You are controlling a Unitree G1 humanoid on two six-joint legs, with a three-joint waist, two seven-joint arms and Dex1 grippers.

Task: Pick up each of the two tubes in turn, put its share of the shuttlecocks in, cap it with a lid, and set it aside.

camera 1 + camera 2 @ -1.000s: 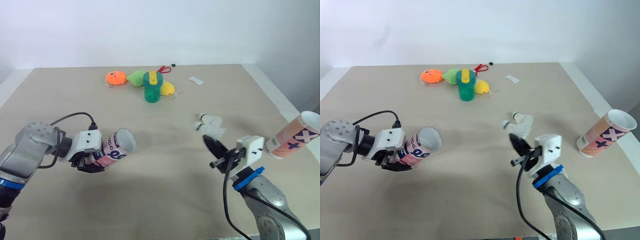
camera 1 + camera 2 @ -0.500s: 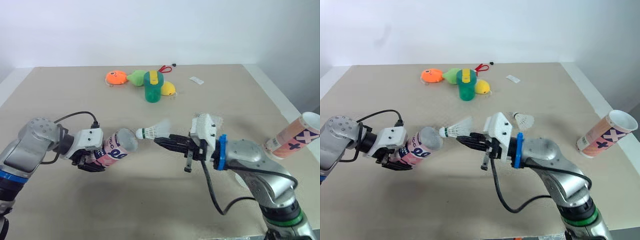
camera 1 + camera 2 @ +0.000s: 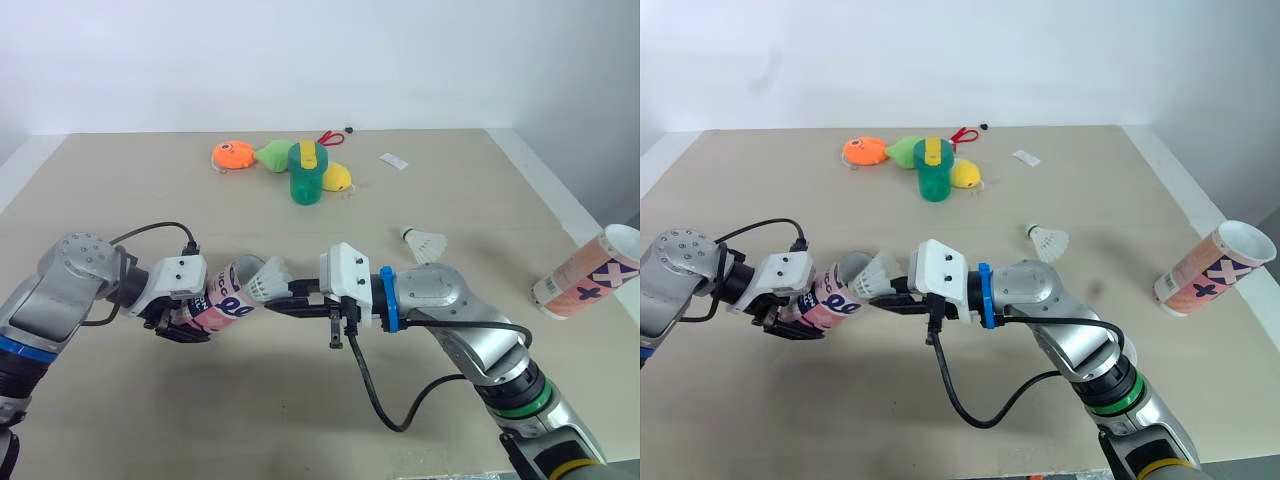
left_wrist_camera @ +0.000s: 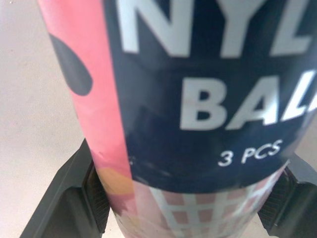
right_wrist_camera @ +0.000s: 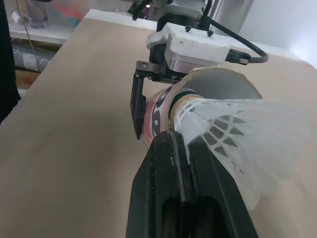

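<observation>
beige table beneath tube, white wall

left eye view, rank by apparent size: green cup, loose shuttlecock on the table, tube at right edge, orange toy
1. tube at right edge
2. green cup
3. orange toy and loose shuttlecock: look about alike, not ranked

Surfaces: tube glossy printed card; shuttlecock skirt translucent white plastic; worktop matt, smooth; right claw matt black plastic.
</observation>
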